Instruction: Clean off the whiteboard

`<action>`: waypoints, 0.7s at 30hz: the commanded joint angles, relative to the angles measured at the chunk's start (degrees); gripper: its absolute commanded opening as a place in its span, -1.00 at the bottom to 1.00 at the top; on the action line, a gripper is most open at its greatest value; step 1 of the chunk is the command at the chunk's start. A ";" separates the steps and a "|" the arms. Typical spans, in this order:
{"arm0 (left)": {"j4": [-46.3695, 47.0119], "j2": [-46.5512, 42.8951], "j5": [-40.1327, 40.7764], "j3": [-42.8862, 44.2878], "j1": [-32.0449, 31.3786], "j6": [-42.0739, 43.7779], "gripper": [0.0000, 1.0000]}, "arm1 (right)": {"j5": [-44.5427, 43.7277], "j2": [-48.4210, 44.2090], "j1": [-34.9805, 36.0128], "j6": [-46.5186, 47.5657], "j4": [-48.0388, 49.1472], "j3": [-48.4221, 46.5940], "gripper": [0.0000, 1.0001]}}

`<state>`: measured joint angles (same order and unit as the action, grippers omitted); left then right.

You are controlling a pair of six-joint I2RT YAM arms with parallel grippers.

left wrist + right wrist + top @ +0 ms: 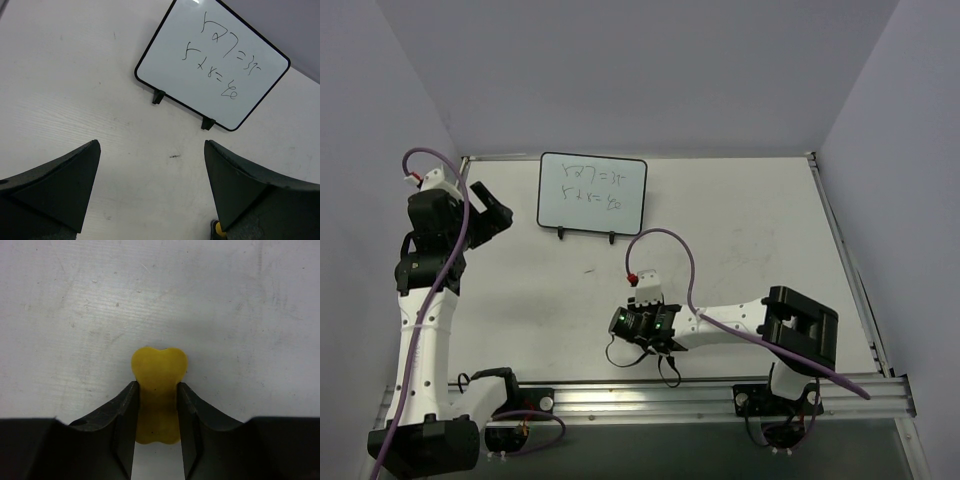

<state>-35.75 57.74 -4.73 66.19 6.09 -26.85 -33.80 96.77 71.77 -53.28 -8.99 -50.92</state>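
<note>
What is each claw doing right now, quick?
The left gripper is open, holding nothing.
The right gripper is shut on the eraser.

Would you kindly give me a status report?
Left gripper jaws open, empty. Right gripper jaws shut on yellow eraser. Whiteboard unwiped, writing intact. Nothing blocking.

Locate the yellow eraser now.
Right wrist view: the yellow eraser is pinched in the right hand, over the table. In the top view that hand sits centre-front, short of the whiteboard.
</note>
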 commanded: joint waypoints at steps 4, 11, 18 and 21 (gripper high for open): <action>8.13 4.57 -0.19 -2.38 1.03 -7.06 0.92 | -4.78 -7.46 -2.85 3.96 -1.82 -2.17 -0.79; 25.98 10.90 2.61 -7.92 0.59 -16.38 1.00 | -0.85 -15.63 -13.39 13.28 0.81 -2.87 -0.79; 49.77 24.67 5.62 -9.16 0.59 -17.01 0.90 | 1.19 -20.74 -20.61 17.85 1.26 -4.54 -0.76; 55.94 33.28 0.44 -5.22 0.77 -14.90 0.84 | 2.86 -21.45 -22.19 18.29 3.10 -4.72 -0.76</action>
<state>5.65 84.66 -1.15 57.23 6.55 -42.92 -32.05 76.79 50.65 -37.12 -6.94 -53.84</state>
